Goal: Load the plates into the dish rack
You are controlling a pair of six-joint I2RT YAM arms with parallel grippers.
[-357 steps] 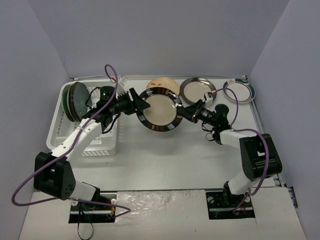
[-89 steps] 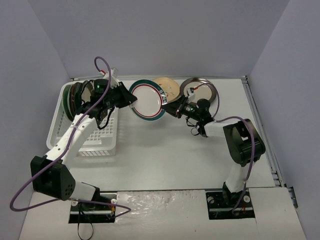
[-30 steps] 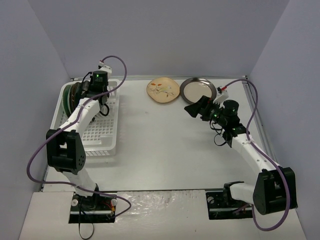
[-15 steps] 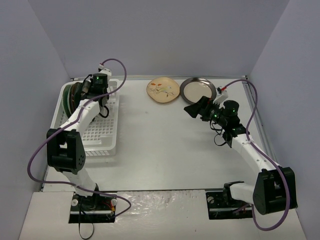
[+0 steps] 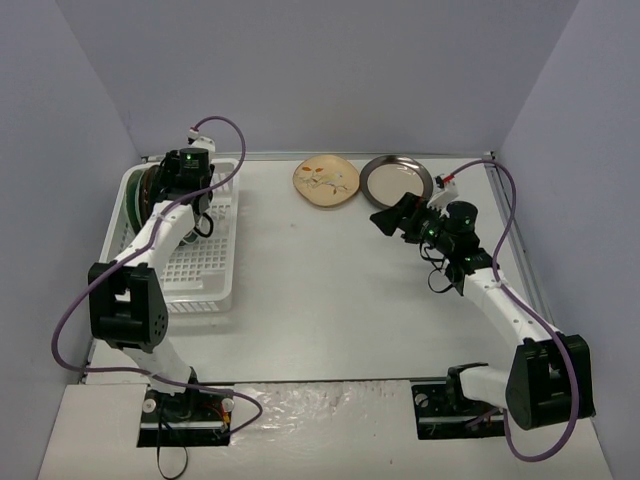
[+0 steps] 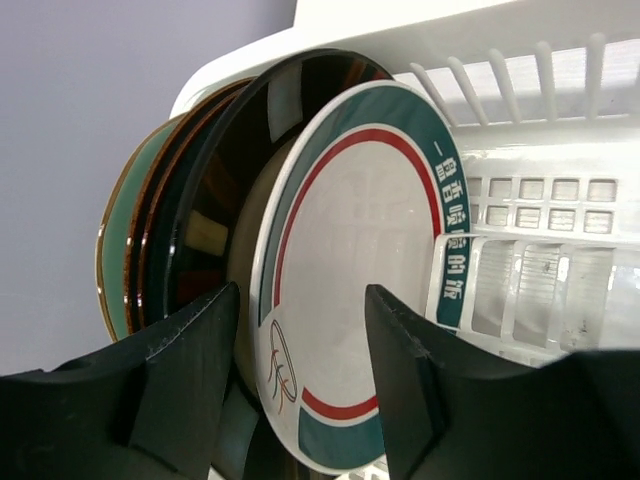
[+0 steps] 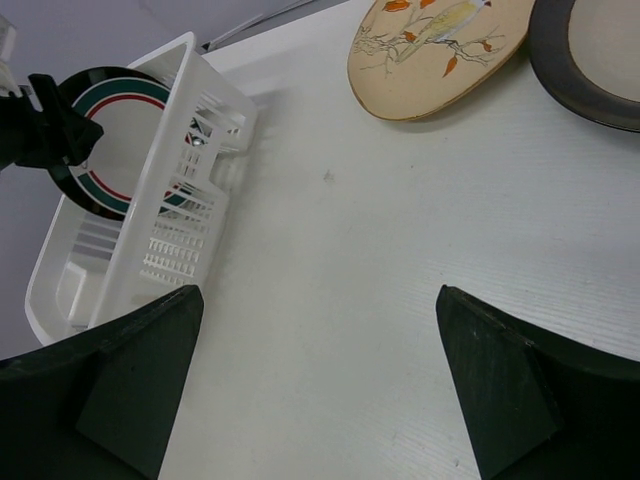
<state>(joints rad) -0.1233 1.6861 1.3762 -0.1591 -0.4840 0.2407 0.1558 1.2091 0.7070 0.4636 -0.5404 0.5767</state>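
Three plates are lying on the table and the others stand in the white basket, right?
No, only two lie on the table: the tan floral plate and the dark-rimmed plate, as the top view shows. The others do stand in the white basket.

glossy ceramic plates (image 6: 350,270), white plastic rack (image 6: 540,250)

My left arm (image 5: 160,228) and right arm (image 5: 503,303) have white links, bulky black joint housings (image 5: 128,305) (a green light (image 5: 186,156) glows at each wrist), looping purple cables (image 5: 513,205) and matte black fingers (image 6: 190,370).
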